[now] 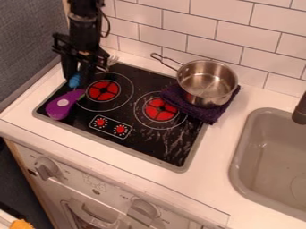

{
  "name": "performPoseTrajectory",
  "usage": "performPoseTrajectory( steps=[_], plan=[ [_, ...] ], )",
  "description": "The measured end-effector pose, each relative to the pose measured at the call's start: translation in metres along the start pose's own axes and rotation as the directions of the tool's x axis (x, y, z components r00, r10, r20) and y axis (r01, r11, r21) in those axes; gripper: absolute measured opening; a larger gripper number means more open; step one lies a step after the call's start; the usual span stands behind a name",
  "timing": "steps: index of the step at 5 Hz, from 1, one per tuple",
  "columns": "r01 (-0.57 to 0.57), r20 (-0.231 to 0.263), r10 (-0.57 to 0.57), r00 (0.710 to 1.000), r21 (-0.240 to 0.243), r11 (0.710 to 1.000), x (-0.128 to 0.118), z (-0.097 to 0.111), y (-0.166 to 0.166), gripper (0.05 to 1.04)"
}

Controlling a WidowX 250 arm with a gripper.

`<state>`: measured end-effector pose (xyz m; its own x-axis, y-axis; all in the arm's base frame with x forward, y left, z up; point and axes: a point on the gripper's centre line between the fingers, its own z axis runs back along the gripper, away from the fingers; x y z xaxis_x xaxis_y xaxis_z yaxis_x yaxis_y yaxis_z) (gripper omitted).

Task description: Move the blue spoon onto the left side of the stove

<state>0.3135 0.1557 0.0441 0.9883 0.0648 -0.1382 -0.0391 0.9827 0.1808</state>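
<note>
The black gripper [79, 79] hangs down at the upper left, over the back left corner of the stove [138, 154]. Right at its lower end shows a small blue part of the spoon [74, 81], at the stove's left side behind a purple toy eggplant [61, 105]. The rest of the spoon is hidden, and whether it is held cannot be made out.
A metal pot [206, 82] stands on a dark purple cloth [209, 114] at the stove's back right. A silvery utensil [112, 61] shows just right of the gripper. The tiled wall [203, 27] runs behind, and a grey sink [239, 167] lies at right.
</note>
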Motion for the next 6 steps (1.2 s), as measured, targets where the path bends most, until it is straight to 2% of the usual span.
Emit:
performPoseTrajectory(
  steps=[1, 2, 5, 6],
  plan=[
    [-0.035, 0.036, 0.035, 0.999, 0.007, 0.999, 0.004, -0.003, 0.007, 0.416],
    [-0.048, 0.021, 0.048, 0.999, 0.005, 0.999, 0.003, -0.014, 0.013, 0.416],
    [0.006, 0.058, -0.004, 0.998, -0.037, 0.999, 0.007, -0.021, 0.021, 0.416],
    [0.026, 0.071, -0.023, 0.997, -0.04, 0.999, 0.007, -0.022, 0.024, 0.488]
  ],
)
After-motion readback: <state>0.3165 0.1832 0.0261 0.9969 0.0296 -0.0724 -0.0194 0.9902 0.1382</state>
